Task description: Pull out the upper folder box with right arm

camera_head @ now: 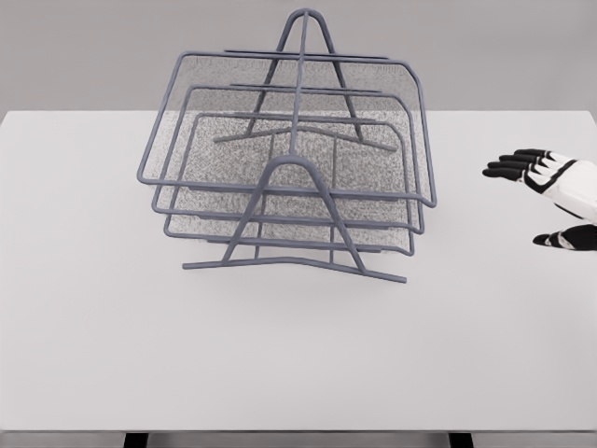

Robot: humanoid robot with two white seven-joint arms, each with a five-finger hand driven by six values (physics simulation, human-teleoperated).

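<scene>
Three mesh trays sit stacked in a grey wire rack (297, 219) that stands on the white worktop (280, 355), a little left of the middle and towards the far edge. The upper tray (280, 121) is the widest in view, its wire rim sitting above the middle tray (201, 207) and the bottom tray (280, 241), whose front edges show beneath it. An A-shaped frame stands at the front of the rack and another at the back. The right robot hand (546, 187) comes in at the right edge, well apart from the rack and touching none of the trays. Its black-tipped fingers (508, 166) are spread and point left toward the rack, holding nothing.
</scene>
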